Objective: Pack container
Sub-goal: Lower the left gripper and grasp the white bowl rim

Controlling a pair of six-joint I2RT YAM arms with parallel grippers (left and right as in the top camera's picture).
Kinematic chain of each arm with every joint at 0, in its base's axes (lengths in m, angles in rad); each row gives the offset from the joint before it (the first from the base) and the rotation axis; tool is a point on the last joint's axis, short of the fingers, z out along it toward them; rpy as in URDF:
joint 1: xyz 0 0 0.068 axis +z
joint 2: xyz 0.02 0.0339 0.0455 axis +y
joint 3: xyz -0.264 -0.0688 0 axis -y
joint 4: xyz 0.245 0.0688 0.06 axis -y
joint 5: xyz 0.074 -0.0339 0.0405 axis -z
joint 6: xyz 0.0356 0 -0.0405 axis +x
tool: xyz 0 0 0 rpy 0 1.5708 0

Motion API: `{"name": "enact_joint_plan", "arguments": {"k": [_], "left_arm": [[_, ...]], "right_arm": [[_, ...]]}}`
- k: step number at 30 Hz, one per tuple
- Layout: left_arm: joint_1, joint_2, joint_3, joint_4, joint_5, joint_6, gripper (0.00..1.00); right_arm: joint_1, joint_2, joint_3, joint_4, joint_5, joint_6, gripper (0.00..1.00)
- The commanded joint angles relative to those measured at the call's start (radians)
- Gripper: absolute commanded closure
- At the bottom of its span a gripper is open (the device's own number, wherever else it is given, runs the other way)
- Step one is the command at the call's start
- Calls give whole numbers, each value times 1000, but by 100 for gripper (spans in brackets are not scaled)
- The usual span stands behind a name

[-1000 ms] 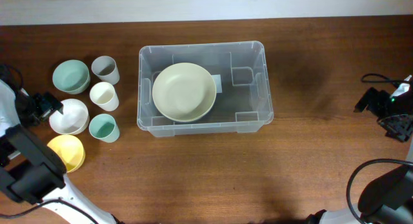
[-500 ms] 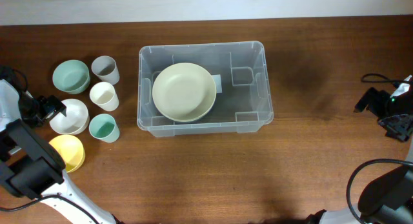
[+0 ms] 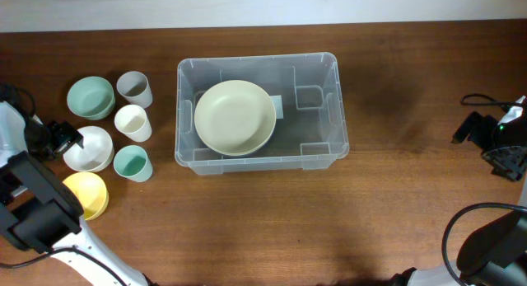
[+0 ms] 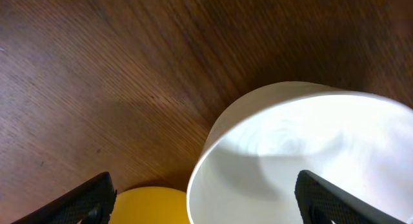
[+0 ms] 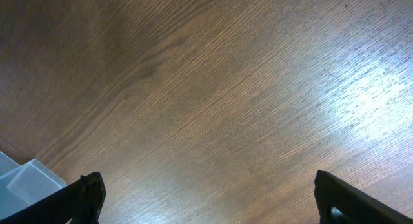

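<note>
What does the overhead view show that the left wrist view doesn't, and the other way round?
Overhead only: the container with a pale green bowl inside; outside it, a grey cup, cream cup, teal cup and darker green bowl. Left wrist only: the left tool open wide over the white bowl's rim. Both: white bowl, yellow bowl, wooden table.

Plate (image 3: 235, 117) in container (image 3: 319, 125) at table (image 3: 395, 203) centre, bowls (image 3: 90, 97) and cups (image 3: 133, 122) clustered to its left, cups nearer it.
</note>
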Motion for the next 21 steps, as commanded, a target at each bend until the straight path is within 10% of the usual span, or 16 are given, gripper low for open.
{"name": "enact_joint_plan", "arguments": {"k": [1, 21], "left_arm": [[-1, 59, 3, 2, 15, 20, 11], [-1, 72, 5, 7, 7, 43, 70]], "right_arm": [[-1, -7, -5, 3, -2, -7, 1], [-1, -7, -5, 2, -2, -7, 1]]}}
